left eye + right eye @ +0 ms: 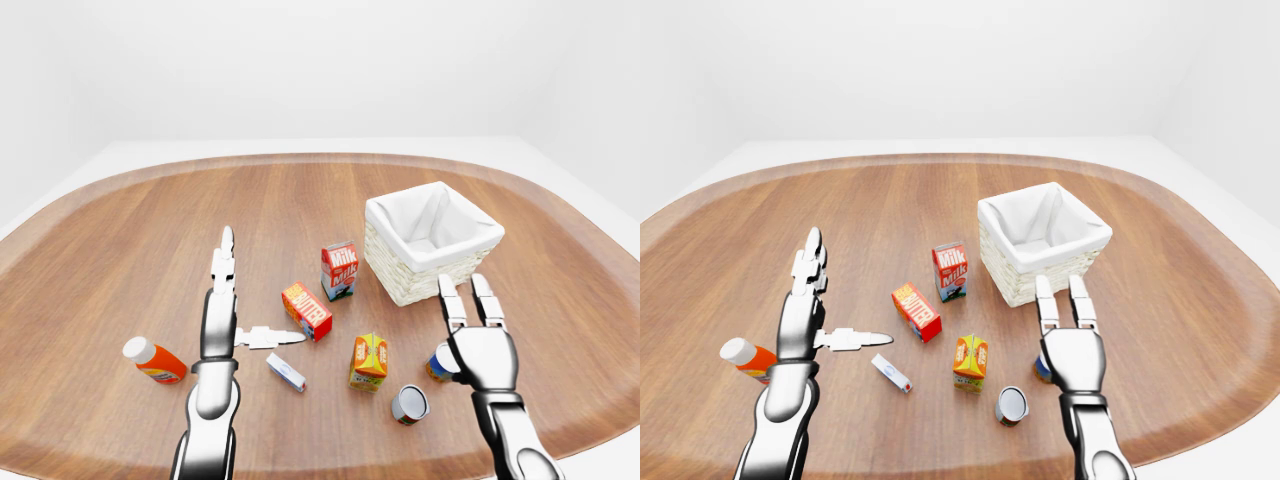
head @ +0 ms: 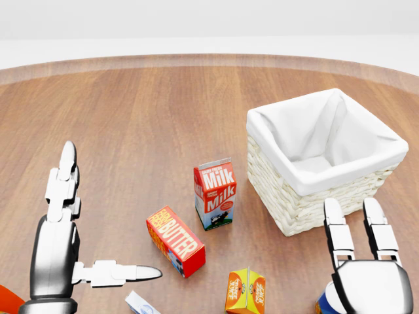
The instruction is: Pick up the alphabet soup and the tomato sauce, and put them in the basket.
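The alphabet soup can, blue and orange, stands upright just left of my right palm and is partly hidden by it; only its edge shows at the bottom of the head view. The tomato sauce can stands upright, grey end up, below and left of that hand. Above the hand sits the white-lined wicker basket, with nothing showing inside. My right hand is open, fingers straight up, holding nothing. At the left, my left hand is also open, one finger up and thumb out to the right.
A milk carton, a red butter box and an orange juice carton stand between the hands. A small white box lies near the left thumb. A red bottle lies at far left. The round wooden table's edge runs close below.
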Available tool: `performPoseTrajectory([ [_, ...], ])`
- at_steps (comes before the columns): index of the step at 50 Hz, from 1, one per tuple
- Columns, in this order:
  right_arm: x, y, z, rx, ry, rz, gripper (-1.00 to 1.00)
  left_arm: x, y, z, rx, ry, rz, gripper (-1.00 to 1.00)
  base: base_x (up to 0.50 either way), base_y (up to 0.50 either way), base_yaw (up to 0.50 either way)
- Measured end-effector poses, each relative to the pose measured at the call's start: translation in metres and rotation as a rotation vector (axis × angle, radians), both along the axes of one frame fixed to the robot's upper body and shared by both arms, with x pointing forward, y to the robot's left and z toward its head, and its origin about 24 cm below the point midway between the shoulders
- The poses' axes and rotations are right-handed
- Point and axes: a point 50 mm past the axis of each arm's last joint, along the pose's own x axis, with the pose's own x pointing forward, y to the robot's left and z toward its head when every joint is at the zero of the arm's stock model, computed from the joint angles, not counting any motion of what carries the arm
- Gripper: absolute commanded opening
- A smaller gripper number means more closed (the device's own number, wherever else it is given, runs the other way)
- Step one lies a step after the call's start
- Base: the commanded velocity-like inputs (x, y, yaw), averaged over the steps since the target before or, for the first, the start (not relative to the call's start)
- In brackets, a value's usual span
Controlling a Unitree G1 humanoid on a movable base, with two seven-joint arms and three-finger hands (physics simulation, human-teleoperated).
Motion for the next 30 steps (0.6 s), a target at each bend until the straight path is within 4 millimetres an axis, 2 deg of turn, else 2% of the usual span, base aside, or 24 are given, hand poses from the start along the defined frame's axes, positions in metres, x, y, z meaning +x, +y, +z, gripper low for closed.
performPoseTrajectory([
  [30,0.006,-0.001,-0.020,-0.037,0.031,0.030,1.00,0.000,0.000,0.000,0.000,0.000,0.000,1.00,0.00,0.00,0.00],
])
